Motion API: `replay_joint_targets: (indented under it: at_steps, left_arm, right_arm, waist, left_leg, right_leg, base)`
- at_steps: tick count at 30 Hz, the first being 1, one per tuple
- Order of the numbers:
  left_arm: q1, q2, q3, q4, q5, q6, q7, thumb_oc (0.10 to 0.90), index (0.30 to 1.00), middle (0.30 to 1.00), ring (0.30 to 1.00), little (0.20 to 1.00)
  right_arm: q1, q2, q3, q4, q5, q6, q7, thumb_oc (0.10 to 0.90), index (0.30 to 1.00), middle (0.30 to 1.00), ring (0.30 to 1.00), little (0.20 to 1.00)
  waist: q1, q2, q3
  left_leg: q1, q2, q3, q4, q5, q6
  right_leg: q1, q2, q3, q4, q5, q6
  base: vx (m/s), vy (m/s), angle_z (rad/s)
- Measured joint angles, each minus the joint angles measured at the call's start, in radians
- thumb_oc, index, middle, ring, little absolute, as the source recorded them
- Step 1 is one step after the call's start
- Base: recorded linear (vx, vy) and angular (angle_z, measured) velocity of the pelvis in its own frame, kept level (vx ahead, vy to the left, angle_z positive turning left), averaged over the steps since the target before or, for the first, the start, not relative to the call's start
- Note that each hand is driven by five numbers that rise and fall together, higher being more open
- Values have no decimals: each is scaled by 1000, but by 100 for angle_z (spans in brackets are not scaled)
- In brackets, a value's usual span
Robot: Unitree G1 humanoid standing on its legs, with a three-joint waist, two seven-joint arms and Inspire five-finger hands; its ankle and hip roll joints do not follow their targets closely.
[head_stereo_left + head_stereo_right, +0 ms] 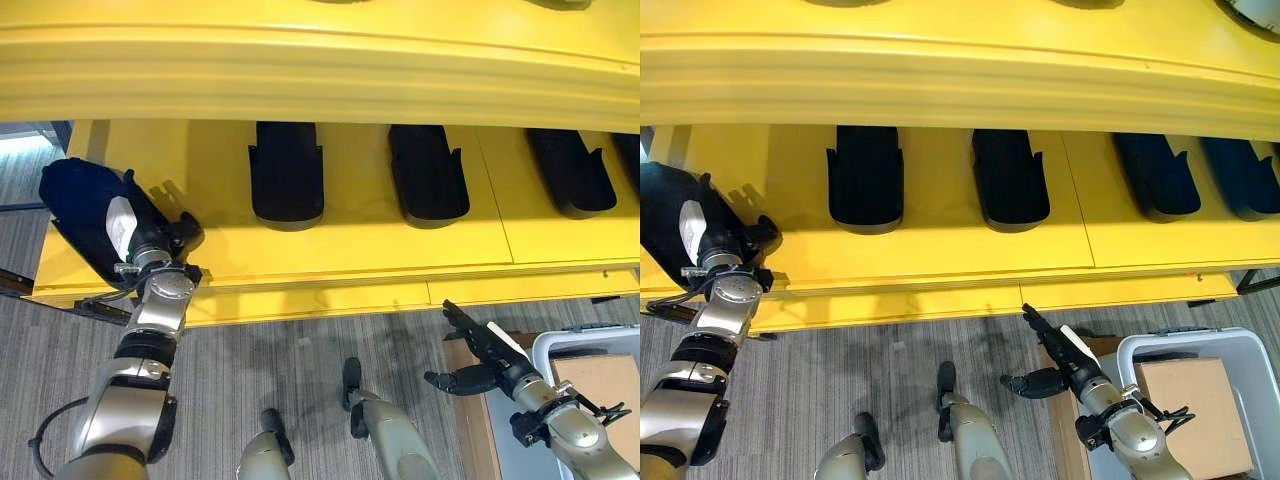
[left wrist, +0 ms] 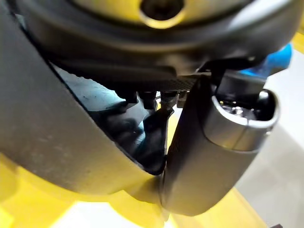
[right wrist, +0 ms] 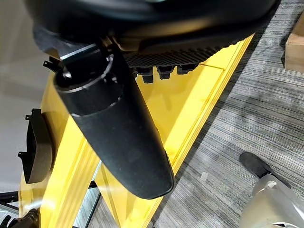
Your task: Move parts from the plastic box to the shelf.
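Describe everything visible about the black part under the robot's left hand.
The black part is a dark, matt, plastic-looking shell, long with rounded ends. It lies at an angle on the left end of the yellow shelf, overhanging its left edge. The left hand rests on it, black thumb out to the right. It is apart from the other black parts lined up further right.

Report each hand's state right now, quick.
Left hand: on the black part at the yellow shelf's left end; grip cannot be told.
Right hand: open, empty, above the floor by the plastic box.
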Motion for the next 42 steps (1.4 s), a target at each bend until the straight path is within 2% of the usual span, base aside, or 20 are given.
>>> replay_joint_targets:
  at_steps: [15, 20, 25, 30, 42]
  left_arm:
    - [2, -7, -20, -2, 3, -1, 0, 900, 1000, 1000, 1000, 1000]
    - [14, -10, -41, -3, 15, 1, -1, 900, 1000, 1000, 1000, 1000]
    - [36, -7, -64, -24, 97, 8, -26, 900, 1000, 1000, 1000, 1000]
    - [43, 9, -93, -24, 201, 13, -59, 900, 1000, 1000, 1000, 1000]
    - [6, 120, -118, -28, 239, 0, -145, 900, 1000, 1000, 1000, 1000]
  right_arm:
    - [1, 0, 3, 0, 0, 0, 0, 900, 1000, 1000, 1000, 1000]
    - [5, 0, 3, 0, 0, 0, 0, 900, 1000, 1000, 1000, 1000]
    - [12, 0, 3, 0, 0, -3, -2, 900, 1000, 1000, 1000, 1000]
    - [27, 0, 3, 0, 0, -15, -4, 900, 1000, 1000, 1000, 1000]
    - [33, -1, -2, 1, 0, -30, 6, 900, 1000, 1000, 1000, 1000]
  waist:
    - [1, 2, -4]
    - [1, 4, -23]
    - [0, 5, -38]
    - [-1, 5, -40]
    - [-7, 6, -40]
  left_leg:
    - [0, 0, -1, 3, 0, -1]
    - [-4, 0, -1, 5, 0, -2]
    - [-14, 0, -2, 12, -1, -2]
    - [-17, 1, -2, 20, -3, -2]
    - [-53, 4, -1, 36, -3, -2]
  right_leg:
    - [1, 0, 0, 2, 0, 0]
    - [-2, -1, 0, 2, 0, 0]
    - [-11, -1, 1, 6, 0, 1]
    - [-11, -2, 1, 7, 1, 2]
    - [-43, -1, 3, 9, 8, 6]
  base:
    - [0, 0, 0]
    - [0, 0, 0]
    - [0, 0, 0]
    - [0, 0, 0]
    - [0, 0, 0]
